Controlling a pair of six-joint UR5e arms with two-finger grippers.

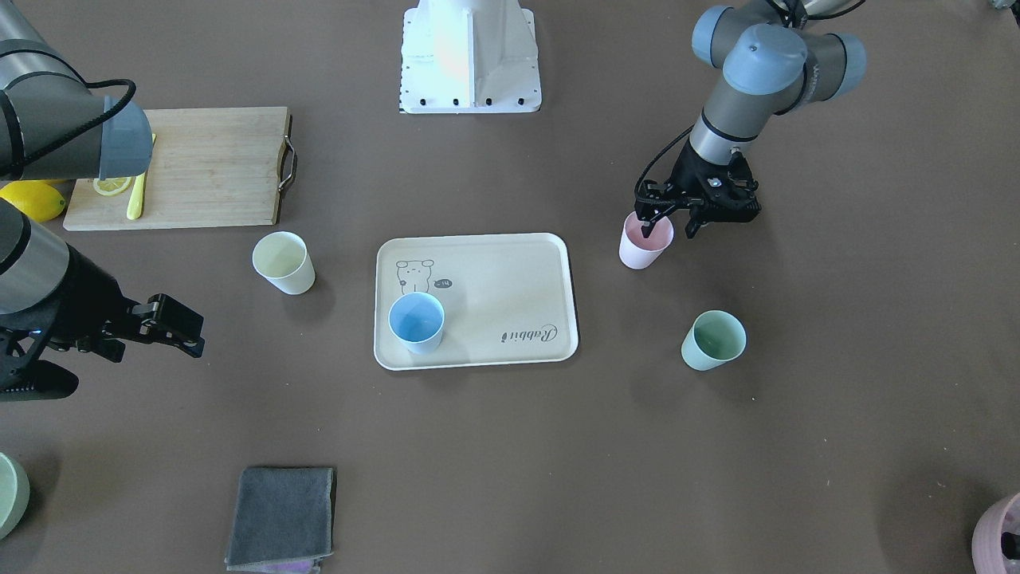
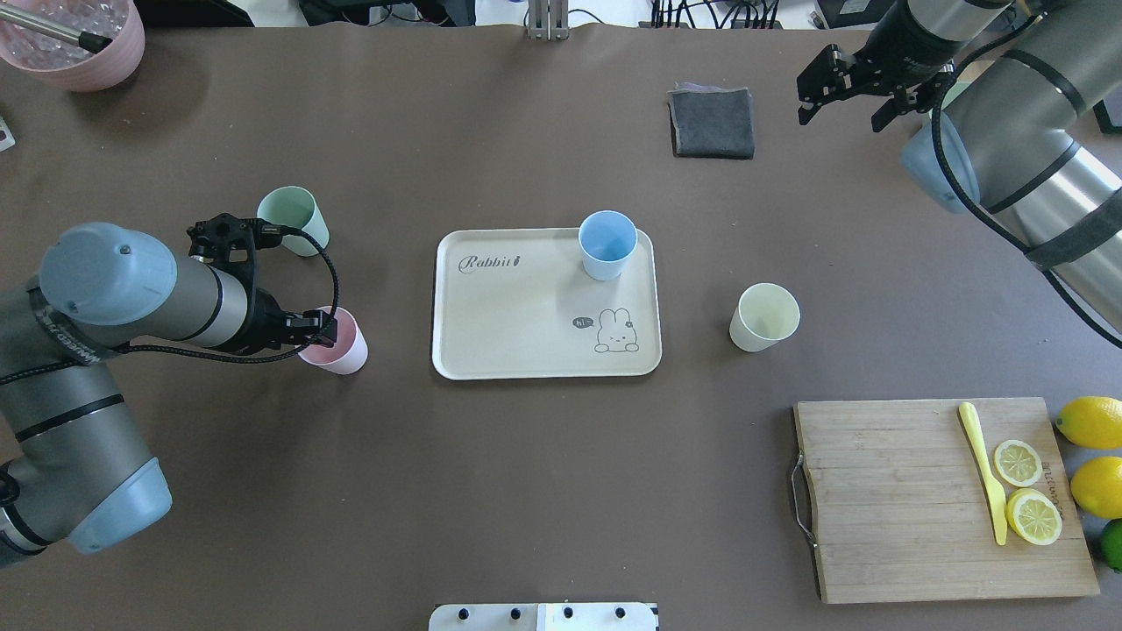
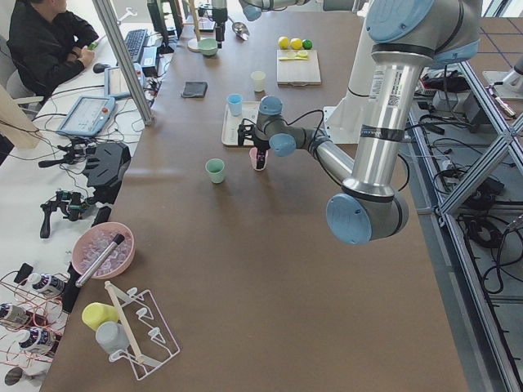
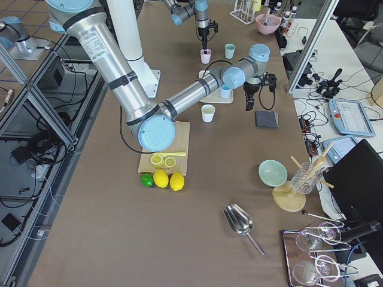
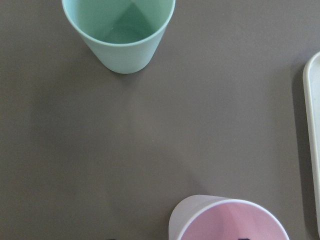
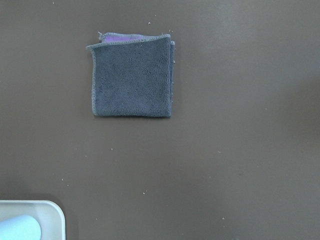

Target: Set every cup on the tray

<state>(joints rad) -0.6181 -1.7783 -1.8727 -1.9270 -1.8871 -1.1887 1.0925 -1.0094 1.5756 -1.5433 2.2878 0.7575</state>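
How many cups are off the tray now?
3: yellow cup right of the tray; pink cup, its rim between the open jaws of the left gripper; green cup beyond the pink one.

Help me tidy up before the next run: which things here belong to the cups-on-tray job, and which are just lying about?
Job: blue cup, yellow cup, pink cup, green cup, tray.

Lying about: cutting board, lemons, yellow knife, grey cloth, mauve pot.
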